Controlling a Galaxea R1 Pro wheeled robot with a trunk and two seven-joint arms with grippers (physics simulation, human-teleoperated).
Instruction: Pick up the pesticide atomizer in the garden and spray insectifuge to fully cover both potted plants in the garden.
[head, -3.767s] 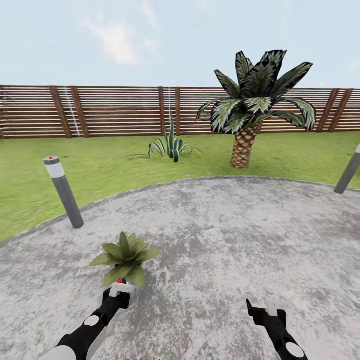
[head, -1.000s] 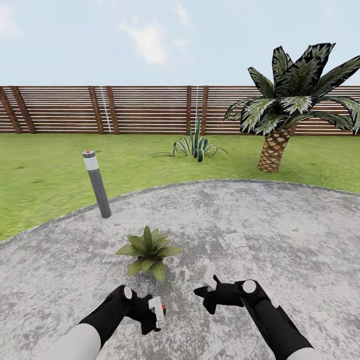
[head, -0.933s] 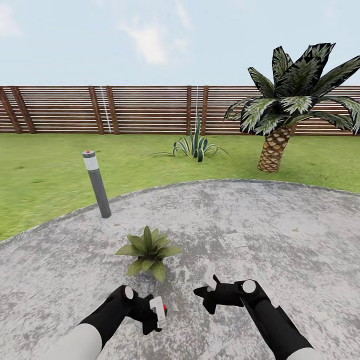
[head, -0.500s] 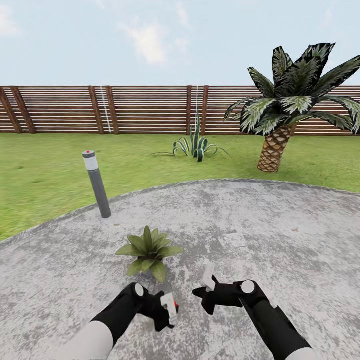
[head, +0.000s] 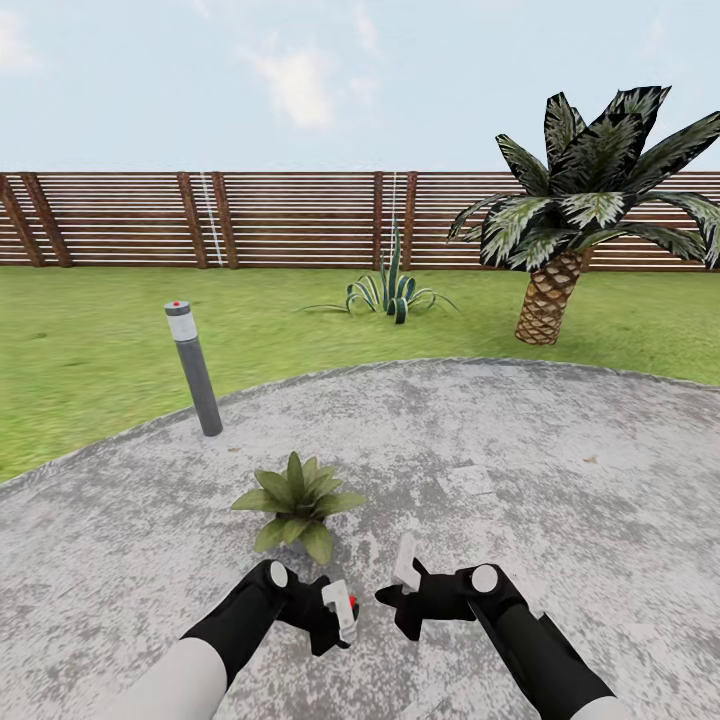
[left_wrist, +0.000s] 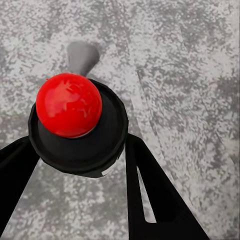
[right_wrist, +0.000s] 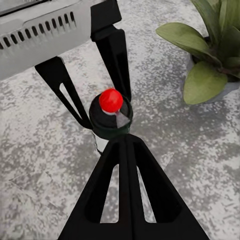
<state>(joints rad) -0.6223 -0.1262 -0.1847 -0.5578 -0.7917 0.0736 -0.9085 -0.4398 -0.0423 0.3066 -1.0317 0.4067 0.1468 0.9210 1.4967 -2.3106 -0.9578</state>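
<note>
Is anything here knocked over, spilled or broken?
Nothing stands out. The potted plant sits upright on the paving, the lamp post stands straight, and the spray bottle with its red button is held upright in the left gripper. No puddles show.

potted plant (head: 297, 503): 1 | atomizer (right_wrist: 111, 120): 1 | palm (head: 560, 225): 1 | agave (head: 390, 287): 1 | bollard lamp (head: 194, 367): 1

My head camera looks forward and down over the patio (head: 560, 470) toward the fence (head: 290, 220). My left wrist camera stares straight down, very close, on the atomizer's red cap (left_wrist: 69, 105) between my fingers. My right wrist camera faces my left gripper (right_wrist: 97, 82) from near, sharing that cap (right_wrist: 110, 100) and the potted plant (right_wrist: 212, 55).
</note>
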